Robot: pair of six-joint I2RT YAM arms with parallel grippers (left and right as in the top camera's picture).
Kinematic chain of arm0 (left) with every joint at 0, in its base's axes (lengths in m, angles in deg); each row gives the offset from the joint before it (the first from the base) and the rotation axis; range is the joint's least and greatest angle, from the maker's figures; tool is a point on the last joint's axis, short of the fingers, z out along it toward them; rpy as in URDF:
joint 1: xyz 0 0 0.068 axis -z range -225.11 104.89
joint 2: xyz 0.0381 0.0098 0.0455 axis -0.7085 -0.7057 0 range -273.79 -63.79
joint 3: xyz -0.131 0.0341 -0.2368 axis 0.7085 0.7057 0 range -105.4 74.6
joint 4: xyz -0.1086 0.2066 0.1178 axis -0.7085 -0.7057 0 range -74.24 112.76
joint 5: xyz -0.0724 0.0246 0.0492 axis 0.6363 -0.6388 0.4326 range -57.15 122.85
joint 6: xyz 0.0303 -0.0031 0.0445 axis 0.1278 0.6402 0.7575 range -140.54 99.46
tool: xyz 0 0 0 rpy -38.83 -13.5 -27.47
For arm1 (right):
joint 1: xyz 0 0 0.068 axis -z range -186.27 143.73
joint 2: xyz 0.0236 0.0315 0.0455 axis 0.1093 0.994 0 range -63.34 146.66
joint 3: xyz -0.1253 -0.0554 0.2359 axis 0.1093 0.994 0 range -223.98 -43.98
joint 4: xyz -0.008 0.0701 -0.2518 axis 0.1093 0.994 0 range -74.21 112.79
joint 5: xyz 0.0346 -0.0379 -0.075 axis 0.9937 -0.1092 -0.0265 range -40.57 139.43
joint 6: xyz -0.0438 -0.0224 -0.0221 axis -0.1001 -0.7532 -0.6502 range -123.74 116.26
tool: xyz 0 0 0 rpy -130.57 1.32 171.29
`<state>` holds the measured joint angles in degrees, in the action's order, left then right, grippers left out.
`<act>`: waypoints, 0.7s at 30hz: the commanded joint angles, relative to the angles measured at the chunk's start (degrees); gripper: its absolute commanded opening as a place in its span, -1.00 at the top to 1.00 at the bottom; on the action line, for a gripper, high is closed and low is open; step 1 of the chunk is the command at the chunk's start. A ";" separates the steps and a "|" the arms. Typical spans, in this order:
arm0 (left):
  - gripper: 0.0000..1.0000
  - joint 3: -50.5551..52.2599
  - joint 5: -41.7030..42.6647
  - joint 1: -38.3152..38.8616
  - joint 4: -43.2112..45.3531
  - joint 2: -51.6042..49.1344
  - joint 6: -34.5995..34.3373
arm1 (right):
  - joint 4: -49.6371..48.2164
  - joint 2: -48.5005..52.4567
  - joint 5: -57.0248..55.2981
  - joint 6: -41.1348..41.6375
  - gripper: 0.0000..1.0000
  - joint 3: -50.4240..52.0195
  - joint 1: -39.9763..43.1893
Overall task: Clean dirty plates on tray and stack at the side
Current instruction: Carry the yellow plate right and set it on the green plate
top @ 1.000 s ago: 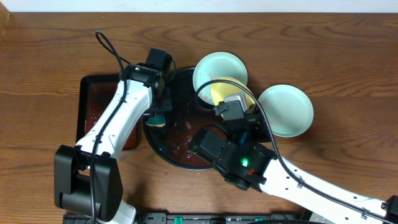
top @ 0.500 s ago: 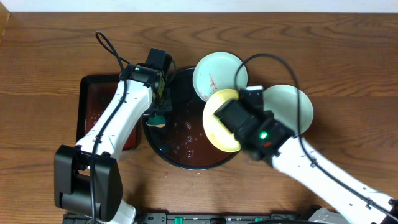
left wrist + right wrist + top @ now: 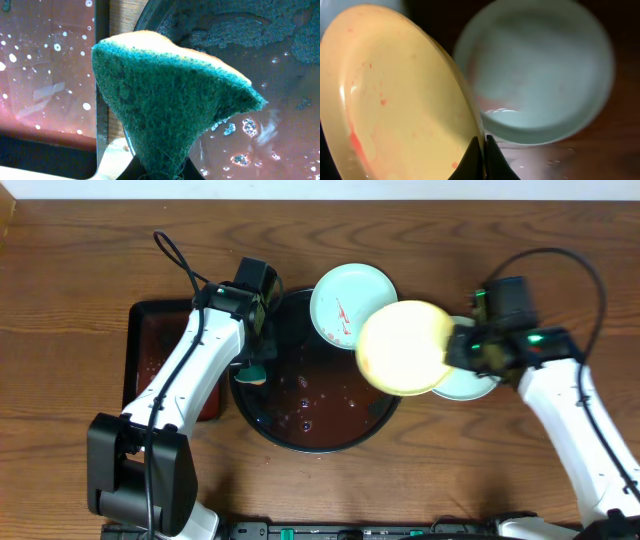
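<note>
My right gripper (image 3: 452, 350) is shut on the rim of the pale yellow plate (image 3: 403, 348), which hangs tilted over the right rim of the round black tray (image 3: 310, 435). In the right wrist view the fingers (image 3: 483, 155) pinch that yellow plate (image 3: 395, 100), which has faint red specks. A mint plate (image 3: 540, 75) lies just beyond it on the wood; from overhead this mint plate (image 3: 470, 386) is partly covered. A second mint plate (image 3: 345, 305), with a red smear, rests at the tray's back edge. My left gripper (image 3: 255, 366) is shut on a green-and-orange sponge (image 3: 170, 105) over the tray's left rim.
A rectangular black tray (image 3: 150, 355), wet and spotted, lies left of the round tray. The round tray's floor (image 3: 280, 75) holds reddish water and foam. Bare wood tabletop (image 3: 520, 250) stretches behind and to the right. A black cable arcs above my right arm.
My right arm has swung from the tray's front to the right, carrying the yellow plate off the tray toward the mint plate on the wood. The left arm and sponge have stayed put.
</note>
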<state>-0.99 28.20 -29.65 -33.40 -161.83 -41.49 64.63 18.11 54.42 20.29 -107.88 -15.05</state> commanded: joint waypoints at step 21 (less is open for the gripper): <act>0.85 -0.59 -0.28 -0.28 -0.04 -0.57 0.52 | -7.32 7.28 -2.36 -2.51 0.38 5.84 18.43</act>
<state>-0.99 28.20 -29.65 -33.40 -161.83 -41.49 58.40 25.44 51.69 18.48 -101.62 3.03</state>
